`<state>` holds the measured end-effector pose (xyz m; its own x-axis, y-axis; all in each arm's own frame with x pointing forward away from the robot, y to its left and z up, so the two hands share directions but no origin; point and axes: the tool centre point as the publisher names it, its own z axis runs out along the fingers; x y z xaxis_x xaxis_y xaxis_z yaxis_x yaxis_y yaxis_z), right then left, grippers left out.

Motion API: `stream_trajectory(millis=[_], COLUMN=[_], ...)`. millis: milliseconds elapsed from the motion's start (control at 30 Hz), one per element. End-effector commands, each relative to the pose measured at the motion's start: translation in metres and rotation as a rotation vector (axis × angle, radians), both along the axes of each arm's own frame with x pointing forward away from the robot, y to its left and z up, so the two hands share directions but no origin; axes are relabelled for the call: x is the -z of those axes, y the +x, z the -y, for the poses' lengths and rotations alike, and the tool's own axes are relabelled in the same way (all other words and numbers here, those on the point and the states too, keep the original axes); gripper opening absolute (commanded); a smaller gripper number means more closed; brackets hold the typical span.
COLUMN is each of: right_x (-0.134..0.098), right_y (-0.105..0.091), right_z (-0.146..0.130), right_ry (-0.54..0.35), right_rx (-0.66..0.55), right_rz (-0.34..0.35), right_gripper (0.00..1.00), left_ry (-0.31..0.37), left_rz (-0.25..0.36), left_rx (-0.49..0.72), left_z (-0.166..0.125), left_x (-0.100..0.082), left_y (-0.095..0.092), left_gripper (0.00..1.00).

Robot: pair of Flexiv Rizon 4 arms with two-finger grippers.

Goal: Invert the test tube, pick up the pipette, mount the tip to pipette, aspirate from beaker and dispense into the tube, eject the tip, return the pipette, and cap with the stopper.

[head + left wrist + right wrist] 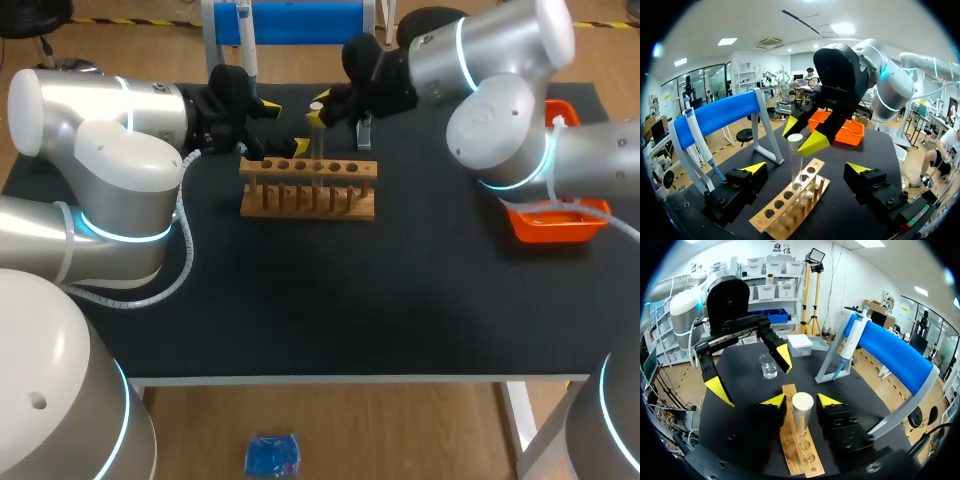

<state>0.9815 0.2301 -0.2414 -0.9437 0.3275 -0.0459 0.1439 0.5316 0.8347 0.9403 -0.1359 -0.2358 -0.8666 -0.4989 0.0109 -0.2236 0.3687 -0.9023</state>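
Note:
A clear test tube [316, 133] stands upright in the wooden rack [310, 190], mouth up. My right gripper [801, 400] straddles the tube [802, 412] near its top. Its yellow fingertips [774, 400] stand a little off the glass on both sides, so it is open. My left gripper [806, 169] is wide open just beside the rack [790, 205], facing the tube [796, 160], with nothing held. The pipette [247, 40] hangs on the blue stand [300, 20] behind the rack. Ahead of the right gripper is a small glass beaker [768, 366].
An orange tray [560, 218] sits at the table's right side, under my right arm. A pale box [801, 345] lies past the beaker, near the blue stand [890, 355]. The dark mat in front of the rack is bare down to the front edge.

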Motion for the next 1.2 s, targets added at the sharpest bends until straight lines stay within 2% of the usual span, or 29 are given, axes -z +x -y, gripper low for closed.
stream_trajectory(millis=[33,433,600,1200], right_x=[-0.003,-0.020,-0.024,-0.035], right_y=[-0.001,-0.001,-0.003,-0.005], right_z=[0.008,0.019,0.019,0.012], right_ry=[0.071,0.240,0.307,0.464], right_rx=[-0.019,-0.102,-0.140,-0.253], right_rz=[0.006,0.030,0.017,-0.012], right_gripper=[1.00,1.00,1.00,1.00], left_ry=[-0.003,-0.003,-0.003,-0.003], left_rz=[0.001,0.001,0.001,0.001], left_rx=[0.001,0.001,0.001,0.001], left_z=[0.000,0.000,0.000,0.000], left_x=[0.001,0.001,0.001,0.001], left_y=[0.000,0.000,0.000,0.000], left_gripper=[1.00,1.00,1.00,1.00])
